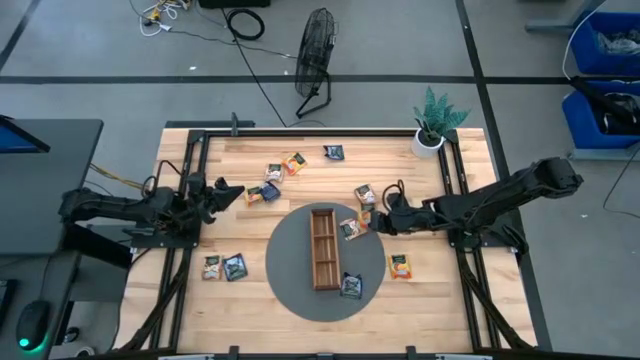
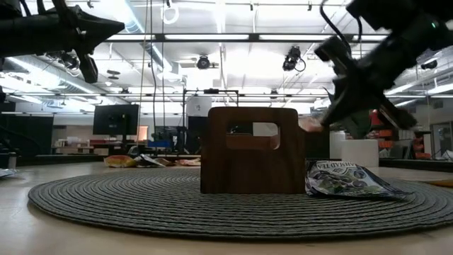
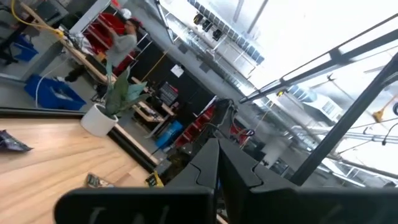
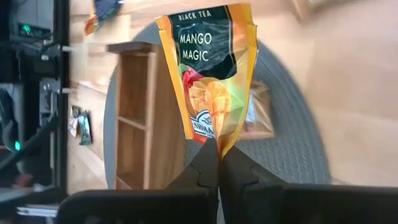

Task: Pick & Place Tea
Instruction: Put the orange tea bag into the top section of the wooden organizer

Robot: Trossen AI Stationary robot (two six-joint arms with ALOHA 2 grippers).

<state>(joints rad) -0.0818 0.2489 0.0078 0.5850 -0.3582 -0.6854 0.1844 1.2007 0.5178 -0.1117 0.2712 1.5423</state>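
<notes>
Tea sachets [image 1: 235, 267] scattered over the bench [image 1: 440, 300], some near the far edge, two near the left edge, one dark sachet [image 1: 351, 287] lying on the round grey mat [image 1: 290, 285] beside the wooden tray [image 1: 323, 247]. One orange sachet [image 4: 211, 81], marked mango black tea, lifted clear of the mat and pinched by its lower edge in the closed jaws of the right gripper [image 4: 217, 155], just right of the tray near the mat's right rim. Left gripper [image 1: 232, 192] hanging near the left edge of the bench, jaws closed on nothing. Potted plant [image 1: 432, 125] standing at the far right corner.
</notes>
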